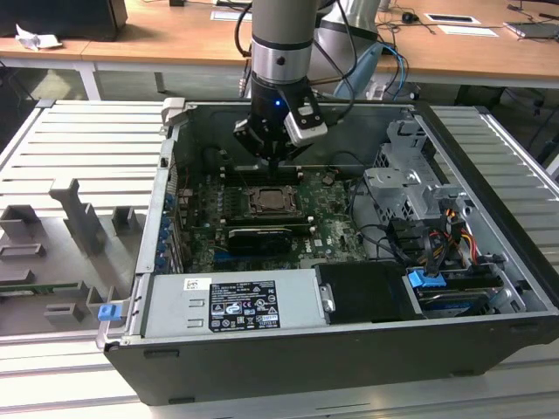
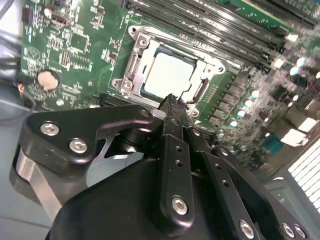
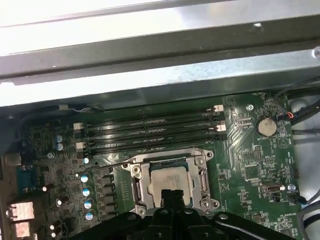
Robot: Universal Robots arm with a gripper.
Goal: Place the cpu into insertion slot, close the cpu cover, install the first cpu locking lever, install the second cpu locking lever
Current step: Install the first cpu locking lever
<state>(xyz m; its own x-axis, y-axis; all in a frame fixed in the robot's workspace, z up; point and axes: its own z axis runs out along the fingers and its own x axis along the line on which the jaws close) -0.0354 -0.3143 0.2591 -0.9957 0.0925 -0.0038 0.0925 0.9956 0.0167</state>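
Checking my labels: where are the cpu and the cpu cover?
cpu [image 2: 169, 75], second wrist view, middle of its metal top.
cpu cover [image 2: 132, 66], second wrist view, a side bar of its frame.

Cpu [image 2: 169, 75]: seated in socket, silvery cpu cover [image 2: 134, 62] lying flat around it. Green motherboard [image 2: 85, 45], coin cell [image 2: 48, 80]. Black pincer [image 2: 175, 102]: tips together, empty, at socket's edge.

Arm [image 1: 279, 52] upright, tool [image 2: 171, 99] pinched closed.
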